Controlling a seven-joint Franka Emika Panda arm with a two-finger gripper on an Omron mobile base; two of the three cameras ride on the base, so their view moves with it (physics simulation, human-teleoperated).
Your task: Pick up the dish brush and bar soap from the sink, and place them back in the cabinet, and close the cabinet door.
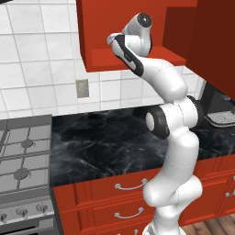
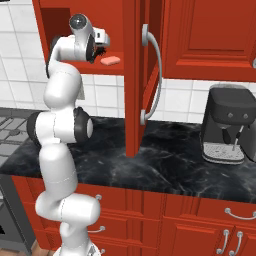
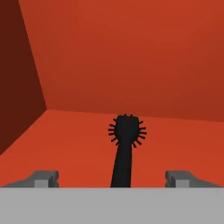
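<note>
The dish brush (image 3: 126, 133) lies on the floor of the red cabinet (image 3: 65, 140), bristly head pointing at the back wall. My gripper (image 3: 111, 178) is open, with its fingertips (image 3: 43, 178) wide apart on either side of the handle and not touching it. In the right base view the gripper (image 2: 102, 49) reaches into the cabinet (image 2: 55, 20), and the pink bar soap (image 2: 110, 60) rests on the shelf just right of it. The cabinet door (image 2: 132, 75) stands open, edge-on, with its silver bar handle (image 2: 155, 70) facing out. The sink is out of view.
A black coffee machine (image 2: 227, 125) stands on the dark marble counter (image 2: 170, 160) to the right. A gas stove (image 1: 23, 156) sits at the left. Red drawers (image 1: 124, 188) run below the counter. Another red cabinet door (image 2: 210, 35), closed, is to the right.
</note>
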